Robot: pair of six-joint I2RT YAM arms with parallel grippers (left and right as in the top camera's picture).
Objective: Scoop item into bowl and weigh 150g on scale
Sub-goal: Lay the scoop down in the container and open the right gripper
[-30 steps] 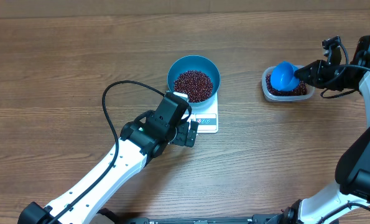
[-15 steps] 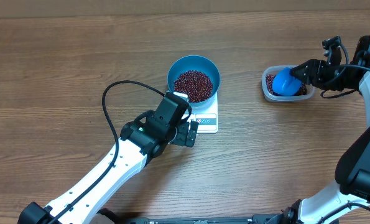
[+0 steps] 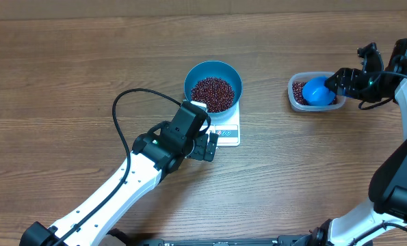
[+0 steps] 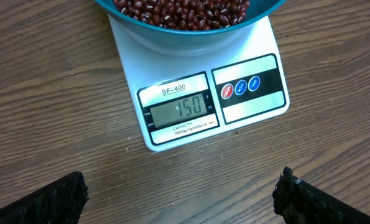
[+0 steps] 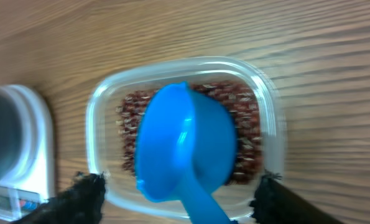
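While the table (image 3: pixel 66 68) carried few items, the bowl (image 3: pixel 213 66) sat on the scale (image 4: pixel 197 106), filled with beans (image 3: pixel 212 94). The display (image 4: pixel 181 109) read 150, so the target appeared met. The loaded bowl would likely be fairly heavy, rigid and smooth-walled; it should be taken at the rim and kept level. The left gripper (image 4: pixel 181 190) hung spread wide just before the scale, empty. The tub (image 5: pixel 110 106) held more beans and the scoop (image 5: pixel 185 143). The right gripper (image 5: pixel 178 193) stood spread either side of the scoop handle, not pinching it. The handle end was cut off, and blur hid finer detail.
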